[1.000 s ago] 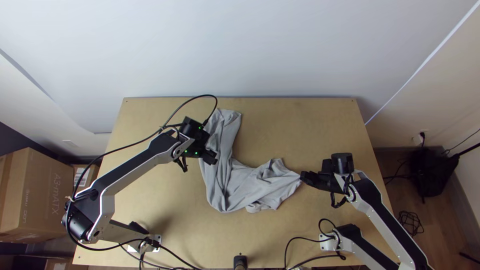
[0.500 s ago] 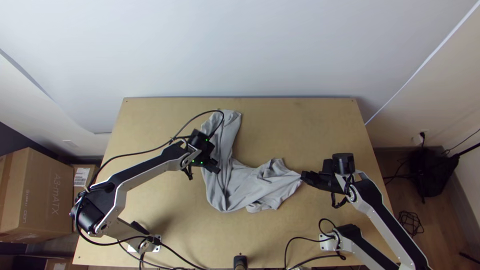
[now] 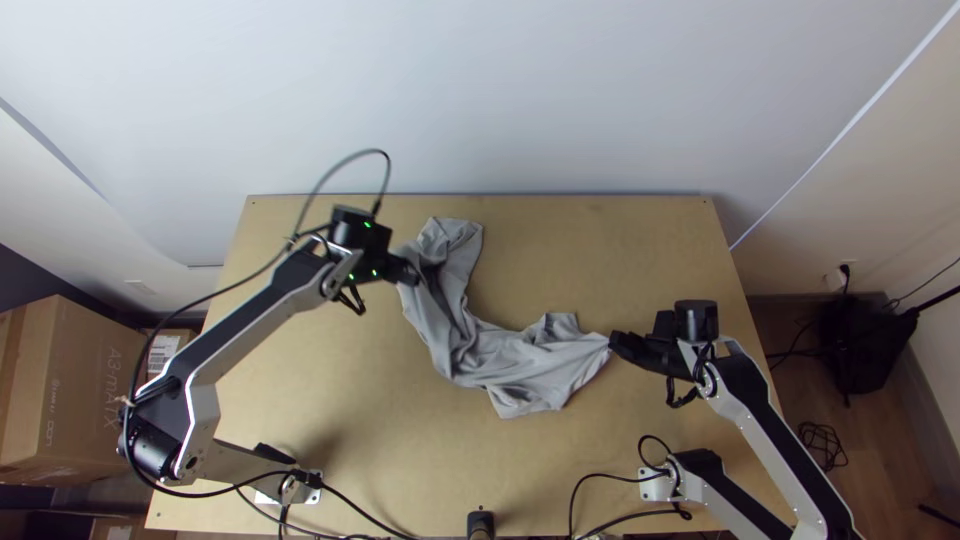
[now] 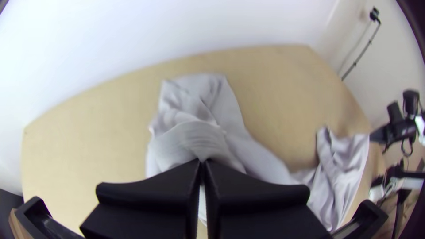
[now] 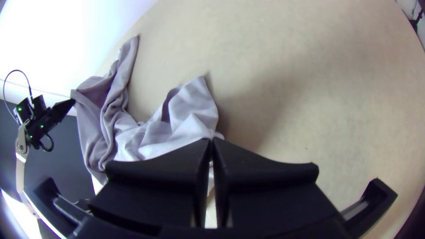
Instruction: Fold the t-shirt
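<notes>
T-shirt: the grey garment is lying bunched and bent on the tabletop, one end pointing towards the far edge, the other running across to the right pincer.
Left pincer: its two fingers are pressing together on the outer side of the T-shirt, near the far end; the cloth there is apparently rising off the surface.
Right pincer grip: the fingers are closing tightly on the tip of the opposite end, a small pinch.
Cloth between pincers: long creases are running along the bend; no clean fold is showing.
Stage: the pair is probably spreading the T-shirt ahead of folding; the work is apparently sitting at an early point.
Slip hazard: the right pincer is holding little material, so a hard pull from the left pincer could be freeing that corner.
Tuck hazard: the far end is lying loose beside the lifted part; lowering the cloth over it could be trapping a doubled layer.
Twist hazard: pulling along the bend, rather than across it, could be tightening the creases into a rope.
</notes>
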Motion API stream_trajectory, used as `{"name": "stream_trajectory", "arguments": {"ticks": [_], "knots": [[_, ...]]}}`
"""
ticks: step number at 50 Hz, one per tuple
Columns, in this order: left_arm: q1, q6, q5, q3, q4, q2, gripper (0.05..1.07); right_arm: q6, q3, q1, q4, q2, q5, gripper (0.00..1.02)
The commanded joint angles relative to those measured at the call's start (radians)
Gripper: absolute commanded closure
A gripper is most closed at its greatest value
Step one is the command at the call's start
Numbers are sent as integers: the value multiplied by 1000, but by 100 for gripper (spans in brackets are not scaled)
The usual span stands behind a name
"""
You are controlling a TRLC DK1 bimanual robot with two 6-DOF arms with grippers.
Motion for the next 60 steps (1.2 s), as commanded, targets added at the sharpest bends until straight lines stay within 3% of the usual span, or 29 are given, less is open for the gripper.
{"name": "stream_trajectory", "arguments": {"ticks": [1,14,24,27,36,45,51,53,60], "knots": [[57,-59,-3,116,-28,-43,104,-7,75,-34,37,34,19,100],[177,-88,12,194,-128,-184,104,-1,167,-86,69,-32,20,100],[246,-72,66,-64,-196,-392,104,-5,145,-74,62,-157,14,100],[244,-26,73,-147,-260,-458,104,-5,128,-66,57,-194,5,100],[132,52,75,-331,-453,-582,104,-7,118,9,17,-229,-12,100],[-18,52,75,-397,-547,-590,104,-24,125,136,-103,-171,-12,100],[-41,104,75,-447,-571,-536,104,-34,124,167,-162,-131,-12,100],[-40,133,75,-455,-596,-510,97,-37,122,170,-170,-125,-12,100],[-14,306,75,-483,-682,-466,31,-60,116,156,-181,-121,-12,100]]}}
